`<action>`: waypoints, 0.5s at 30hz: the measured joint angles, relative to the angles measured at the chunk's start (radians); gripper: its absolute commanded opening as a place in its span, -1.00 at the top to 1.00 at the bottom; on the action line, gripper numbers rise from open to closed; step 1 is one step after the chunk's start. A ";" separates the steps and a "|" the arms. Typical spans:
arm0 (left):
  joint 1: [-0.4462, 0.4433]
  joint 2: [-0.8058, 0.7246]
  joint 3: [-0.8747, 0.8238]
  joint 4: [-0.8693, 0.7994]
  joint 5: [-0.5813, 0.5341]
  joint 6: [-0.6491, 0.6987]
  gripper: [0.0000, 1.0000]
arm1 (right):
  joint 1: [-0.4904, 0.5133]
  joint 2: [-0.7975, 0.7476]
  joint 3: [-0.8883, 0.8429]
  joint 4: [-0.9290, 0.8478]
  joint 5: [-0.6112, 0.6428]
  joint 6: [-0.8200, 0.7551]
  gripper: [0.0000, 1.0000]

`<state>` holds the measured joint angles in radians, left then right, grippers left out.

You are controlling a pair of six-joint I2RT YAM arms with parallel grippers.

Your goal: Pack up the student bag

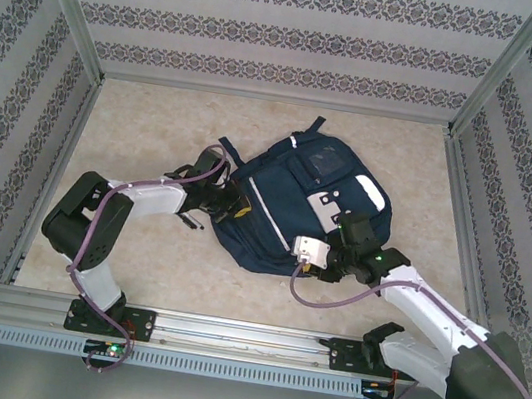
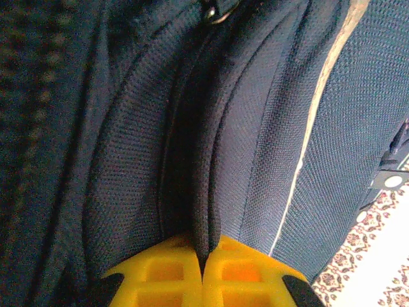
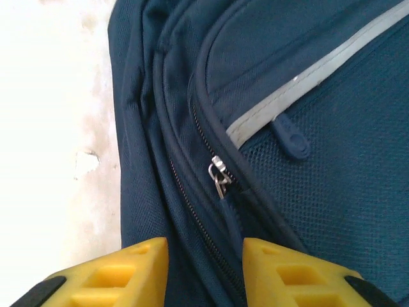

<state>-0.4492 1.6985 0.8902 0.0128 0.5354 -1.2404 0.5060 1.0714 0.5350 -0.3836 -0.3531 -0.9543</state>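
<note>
In the top view, the left arm reaches from its base at the near edge across the pale, mottled surface to the left side of the student bag. The left wrist view shows the yellow left fingers pressed together and clamped on a raised fold of the bag's navy fabric that runs up between them. Beside that fold a thin pale stripe runs down the mesh-textured panel. A metal ring sits at the top of the seam.

The student bag lies flat in the middle of the surface, front side up, with its white reflective patches towards its right side and a strap trailing off its far end. Patterned walls enclose the surface on three sides.

To the right, the right arm bends in from the near right corner, its wrist over the near right part of the bag. In the right wrist view, the yellow right fingers stand apart and grip nothing, with the bag's zipped edge between them. A metal zip slider lies just ahead of the gap. Further right are a grey reflective stripe and a small navy pull tab. Bare surface shows to the left of the bag's edge.
</note>
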 measured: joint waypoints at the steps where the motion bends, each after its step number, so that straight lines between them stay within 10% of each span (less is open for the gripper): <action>1: 0.000 -0.001 -0.004 0.006 0.000 -0.001 1.00 | 0.000 0.007 0.000 0.000 0.007 0.000 0.36; 15: 0.005 -0.015 -0.043 0.064 0.011 -0.018 1.00 | 0.042 0.076 -0.009 0.066 0.100 -0.007 0.35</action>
<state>-0.4442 1.6833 0.8467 0.0769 0.5468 -1.2579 0.5480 1.1469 0.5259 -0.3172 -0.2535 -0.9615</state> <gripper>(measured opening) 0.050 0.351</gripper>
